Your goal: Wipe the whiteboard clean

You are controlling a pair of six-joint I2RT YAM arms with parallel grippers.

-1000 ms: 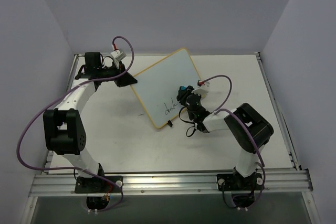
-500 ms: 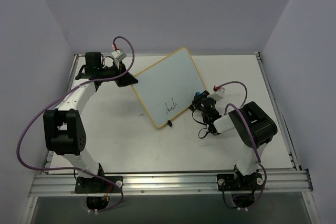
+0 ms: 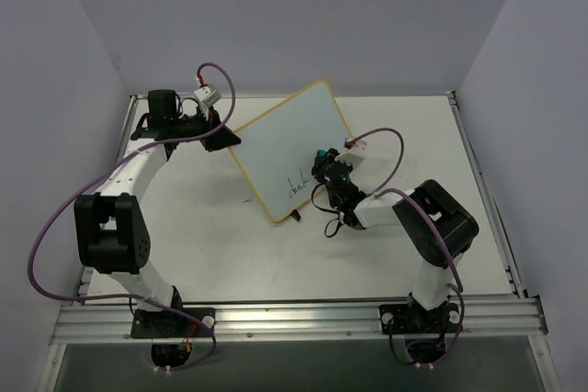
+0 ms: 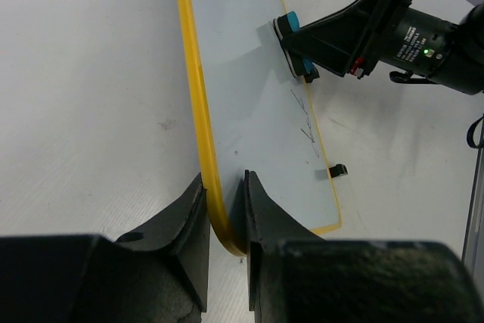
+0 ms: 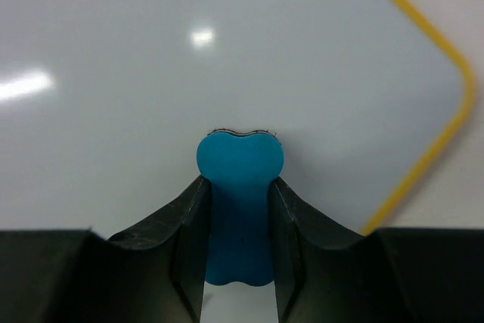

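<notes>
Whiteboard (image 3: 289, 158) first: it stands tilted up near the middle of the table (image 3: 211, 236), with a small black clip foot (image 3: 296, 218) at its nearest corner. Just above that corner the black handwriting (image 3: 296, 187) is still there, looking as whole as it did a second ago.

A little farther in, the right gripper (image 3: 323, 164) is clamped tight on the waist of the blue eraser (image 5: 240, 179), whose head is pressed against the white face up and to the right of the word. Half a second ago that arm had swung out close to the board's right corner; now it is back roughly where it was before the swing. So I'd say a stroke has been made over clean board only, and the job is barely started: the eraser needs to come down toward the near corner to meet the ink.

Beyond, at the far left corner, the left gripper (image 4: 224, 187) is pinched narrowly on the yellow frame, steadying the board.

A metal rail (image 3: 294, 319) runs along the table's near edge, the tabletop is plain matte white, and pale lilac-grey walls (image 3: 276, 16) close in the back and both sides.
</notes>
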